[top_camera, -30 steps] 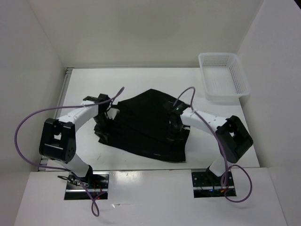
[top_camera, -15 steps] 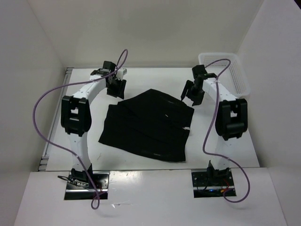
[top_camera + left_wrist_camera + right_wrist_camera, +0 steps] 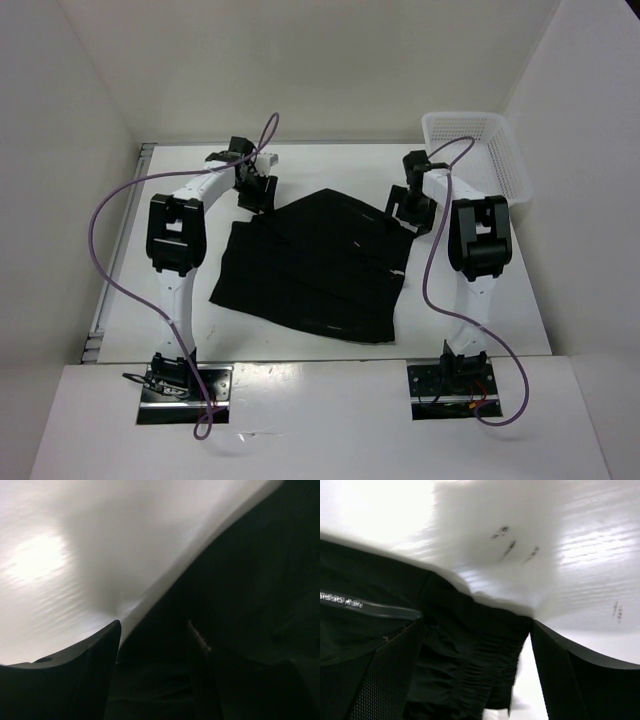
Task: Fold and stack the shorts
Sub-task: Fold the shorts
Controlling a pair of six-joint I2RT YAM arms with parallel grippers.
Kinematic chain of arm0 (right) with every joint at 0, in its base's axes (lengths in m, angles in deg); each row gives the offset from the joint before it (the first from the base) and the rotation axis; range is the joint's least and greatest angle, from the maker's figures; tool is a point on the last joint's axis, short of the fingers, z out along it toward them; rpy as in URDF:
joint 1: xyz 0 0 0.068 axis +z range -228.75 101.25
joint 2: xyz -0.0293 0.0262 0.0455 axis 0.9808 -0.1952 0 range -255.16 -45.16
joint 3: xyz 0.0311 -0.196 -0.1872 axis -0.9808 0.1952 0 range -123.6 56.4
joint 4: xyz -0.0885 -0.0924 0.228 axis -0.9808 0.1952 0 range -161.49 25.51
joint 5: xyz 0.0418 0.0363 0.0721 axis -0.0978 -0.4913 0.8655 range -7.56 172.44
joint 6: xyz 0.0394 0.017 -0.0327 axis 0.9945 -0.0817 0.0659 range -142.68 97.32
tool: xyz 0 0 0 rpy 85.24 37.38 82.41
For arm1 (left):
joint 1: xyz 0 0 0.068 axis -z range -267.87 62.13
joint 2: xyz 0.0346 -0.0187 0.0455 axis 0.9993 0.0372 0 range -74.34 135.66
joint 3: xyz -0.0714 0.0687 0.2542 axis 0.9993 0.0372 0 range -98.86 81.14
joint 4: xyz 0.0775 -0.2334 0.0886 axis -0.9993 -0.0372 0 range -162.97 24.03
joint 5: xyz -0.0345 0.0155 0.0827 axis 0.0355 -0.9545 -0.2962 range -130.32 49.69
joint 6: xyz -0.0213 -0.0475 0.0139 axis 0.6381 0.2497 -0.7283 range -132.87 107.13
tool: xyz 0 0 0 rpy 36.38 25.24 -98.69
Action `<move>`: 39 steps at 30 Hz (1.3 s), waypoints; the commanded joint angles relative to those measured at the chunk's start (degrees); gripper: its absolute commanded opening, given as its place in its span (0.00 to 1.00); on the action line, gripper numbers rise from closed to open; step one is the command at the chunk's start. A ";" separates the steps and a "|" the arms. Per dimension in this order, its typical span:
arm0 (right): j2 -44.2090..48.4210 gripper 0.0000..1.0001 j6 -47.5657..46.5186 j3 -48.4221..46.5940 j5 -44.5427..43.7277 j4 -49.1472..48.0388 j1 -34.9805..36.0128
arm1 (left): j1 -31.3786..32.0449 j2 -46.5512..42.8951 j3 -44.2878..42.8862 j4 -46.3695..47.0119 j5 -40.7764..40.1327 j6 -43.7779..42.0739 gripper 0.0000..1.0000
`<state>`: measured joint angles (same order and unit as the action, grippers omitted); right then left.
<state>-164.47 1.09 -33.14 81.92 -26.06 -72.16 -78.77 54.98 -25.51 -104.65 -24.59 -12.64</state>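
The black shorts point(image 3: 320, 265) lie flat and folded in the middle of the white table. Both arms reach out to their far edge. My left gripper point(image 3: 255, 192) hovers at the far left corner; in the left wrist view its jaws point(image 3: 155, 625) stand apart over dark fabric point(image 3: 250, 580) at the cloth's edge. My right gripper point(image 3: 410, 207) is at the far right corner, open, and straddles the gathered waistband point(image 3: 470, 655) without pinching it point(image 3: 477, 625). A grey printed strip point(image 3: 365, 605) runs along the shorts on the left of the right wrist view.
A white mesh basket point(image 3: 478, 160) stands at the far right of the table, just beyond the right arm. White walls close in the table at the back and on both sides. Purple cables loop from each arm.
Both arms have swung from the middle of the shorts out to their far edge. Both grippers have opened, and the fabric that was bunched at the left now lies flat.
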 commanded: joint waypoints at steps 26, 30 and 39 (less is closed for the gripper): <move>19.54 0.00 -5.31 8.31 3.24 -12.47 15.45 | 5.75 -22.43 9.85 -4.54 -10.01 -0.23 0.07; 20.08 0.00 -5.84 14.63 -0.19 -13.17 22.32 | 7.16 -23.67 24.71 -10.09 -7.05 -0.23 0.22; 22.01 0.00 -4.43 24.32 -1.24 -16.87 22.94 | 7.96 -28.67 24.23 -26.98 13.69 -0.23 0.50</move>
<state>-144.01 -3.32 -9.16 83.06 -39.46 -49.05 -69.85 31.57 5.68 -126.57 -20.90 -12.61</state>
